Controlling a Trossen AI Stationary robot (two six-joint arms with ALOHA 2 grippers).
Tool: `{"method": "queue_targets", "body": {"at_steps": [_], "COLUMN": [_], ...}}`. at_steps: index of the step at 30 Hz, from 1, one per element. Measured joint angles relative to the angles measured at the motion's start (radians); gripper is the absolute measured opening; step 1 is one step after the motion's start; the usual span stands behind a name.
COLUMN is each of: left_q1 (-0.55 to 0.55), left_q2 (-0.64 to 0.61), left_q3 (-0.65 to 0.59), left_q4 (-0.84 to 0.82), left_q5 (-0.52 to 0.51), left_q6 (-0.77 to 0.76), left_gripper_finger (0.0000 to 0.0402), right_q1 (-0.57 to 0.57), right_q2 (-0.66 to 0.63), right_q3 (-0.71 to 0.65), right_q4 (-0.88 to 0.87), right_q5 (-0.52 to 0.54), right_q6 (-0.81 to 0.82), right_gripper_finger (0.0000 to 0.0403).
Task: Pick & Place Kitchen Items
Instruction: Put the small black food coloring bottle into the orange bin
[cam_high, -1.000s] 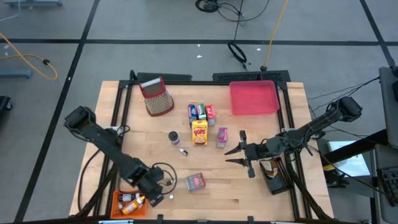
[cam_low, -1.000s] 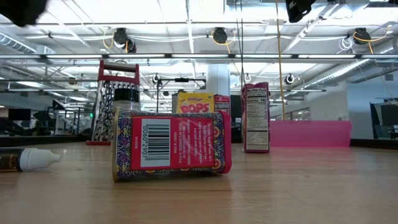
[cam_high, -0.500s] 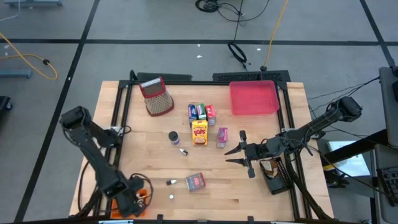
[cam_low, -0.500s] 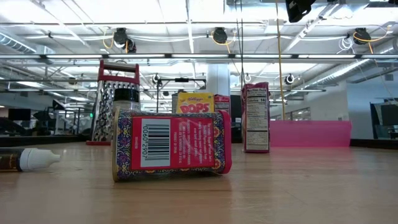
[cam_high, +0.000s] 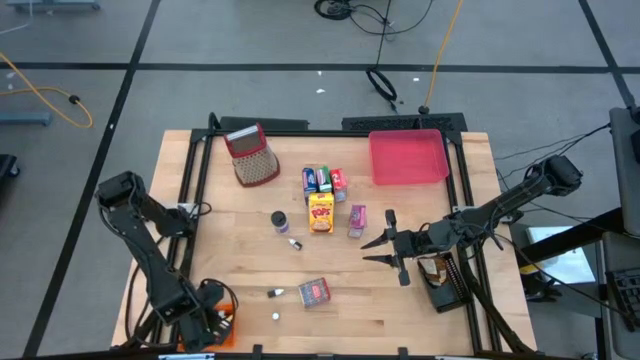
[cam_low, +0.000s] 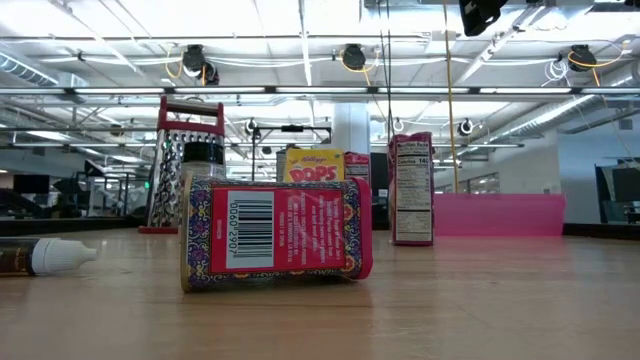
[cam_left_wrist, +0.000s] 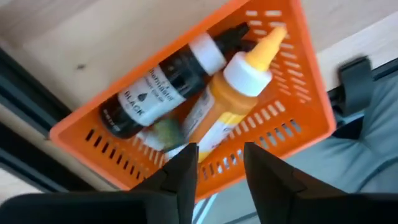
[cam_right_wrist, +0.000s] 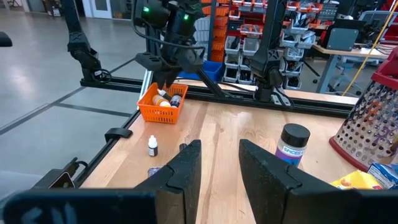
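Note:
My left gripper (cam_high: 205, 322) (cam_left_wrist: 221, 149) hangs open over the orange tray (cam_left_wrist: 305, 81) at the table's near left corner, pointing steeply down and touching nothing. In the tray lie a black bottle (cam_left_wrist: 155, 93), an orange bottle (cam_left_wrist: 230, 99) and a small pale piece (cam_left_wrist: 163, 132). My right gripper (cam_high: 372, 250) (cam_right_wrist: 219, 146) waits open and level over the table's right side. A red patterned box (cam_high: 314, 291) (cam_low: 275, 235) lies on its side near the front, beside a small dropper bottle (cam_high: 274, 293) and a second one standing upright with a white top (cam_high: 275, 317).
A yellow cereal box (cam_high: 320, 212), blue, green and red packets (cam_high: 322, 180), a pink packet (cam_high: 357, 221) and a dark spice jar (cam_high: 280, 221) stand mid-table; a small bottle (cam_high: 294, 243) lies there on its side. The red-topped grater (cam_high: 253, 156) and the pink tray (cam_high: 408, 157) sit at the back.
My left gripper has swung a short way from just right of the orange tray toward the near left corner. It now stands over the orange tray. One small dropper bottle by the box, covered by the arm before, now shows.

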Motion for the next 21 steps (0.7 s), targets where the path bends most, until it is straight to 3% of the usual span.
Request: {"method": "queue_targets", "body": {"at_steps": [4,13,21], "left_q1": [0.004,0.088,0.261], "left_q2": [0.000,0.000,0.000], "left_q3": [0.000,0.000,0.000], "left_q4": [-0.014,0.013,0.016], "left_q5": [-0.070,-0.323,-0.371], "left_q6": [0.037,0.294,0.579], "left_gripper_finger": [0.0151,0.0157,0.0157], "right_q1": [0.000,0.000,0.000], "right_q2": [0.000,0.000,0.000], "right_q3": [0.000,0.000,0.000], "right_q4": [0.000,0.000,0.000], "right_q5": [0.000,0.000,0.000], "right_q6": [0.000,-0.003,0.000], "right_gripper_finger": [0.0100,0.0100,0.0100]}}
